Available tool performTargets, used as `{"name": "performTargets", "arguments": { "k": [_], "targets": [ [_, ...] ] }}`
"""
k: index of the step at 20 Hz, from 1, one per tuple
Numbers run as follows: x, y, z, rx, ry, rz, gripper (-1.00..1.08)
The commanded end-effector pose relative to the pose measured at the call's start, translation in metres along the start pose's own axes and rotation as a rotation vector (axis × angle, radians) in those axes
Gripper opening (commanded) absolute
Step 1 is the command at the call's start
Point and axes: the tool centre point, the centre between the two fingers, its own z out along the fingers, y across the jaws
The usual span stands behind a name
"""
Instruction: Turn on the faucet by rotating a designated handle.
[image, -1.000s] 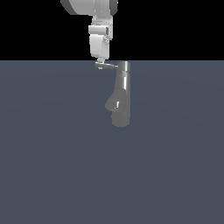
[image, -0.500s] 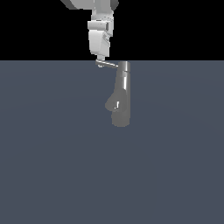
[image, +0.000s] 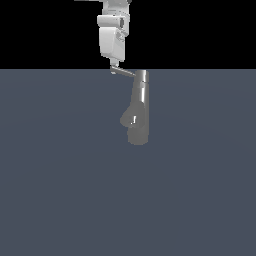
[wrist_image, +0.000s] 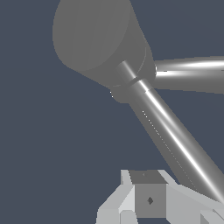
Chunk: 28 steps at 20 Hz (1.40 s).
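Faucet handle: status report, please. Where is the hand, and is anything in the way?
Hand down at outer end of handle; open or shut, cannot tell. Faucet upright, handle pointing to the exterior view's left. Nothing in the way.

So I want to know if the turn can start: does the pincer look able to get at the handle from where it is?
Probably yes. The pincer hangs right above the free end of the handle, with nothing between them; the faucet stands off to the side. Whether it already touches the rod I cannot tell.
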Motion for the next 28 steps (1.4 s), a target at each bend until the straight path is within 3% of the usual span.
{"name": "performTargets", "arguments": {
  "k": [1, 28],
  "targets": [
    [0.000, 0.000, 0.000, 0.000, 0.001, 0.000, -1.00],
    [0.049, 0.064, -0.024, -0.013, -0.001, -0.011, -1.00]
  ]
}}
